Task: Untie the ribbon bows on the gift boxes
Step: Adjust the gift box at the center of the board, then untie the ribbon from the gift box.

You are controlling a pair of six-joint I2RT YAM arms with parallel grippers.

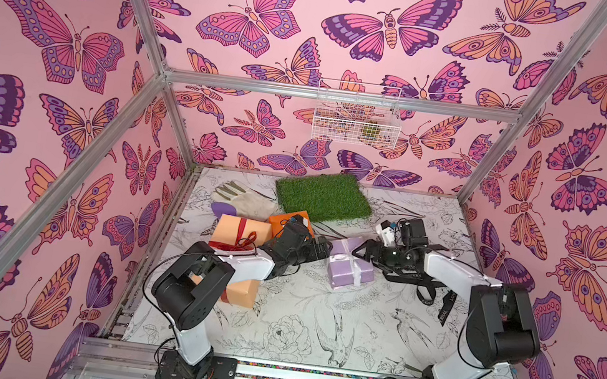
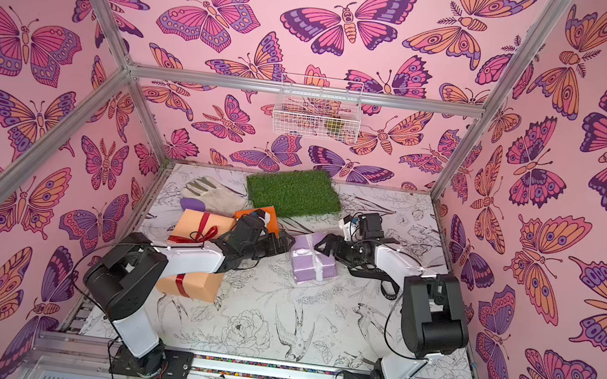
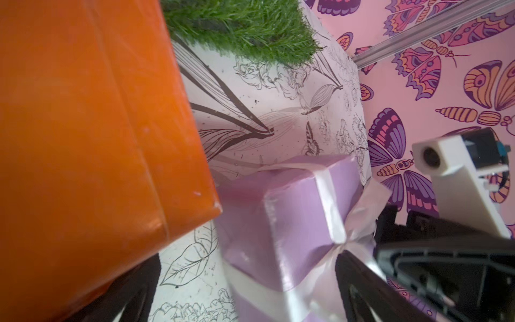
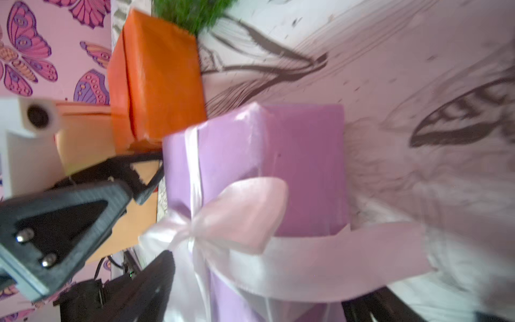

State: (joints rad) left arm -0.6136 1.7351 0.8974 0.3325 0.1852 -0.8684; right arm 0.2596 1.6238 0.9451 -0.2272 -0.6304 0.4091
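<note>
At the lilac box [image 1: 338, 275], left claw [image 1: 322, 250] and right claw [image 1: 361, 251] gape wide, apparently flanking its bow [image 4: 239, 214].

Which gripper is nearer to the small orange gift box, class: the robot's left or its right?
Left. The left gripper reaches out close beside the orange box, its wrist overlapping the box in both top views. The right gripper is on the far side of the lilac box, farther off.
</note>
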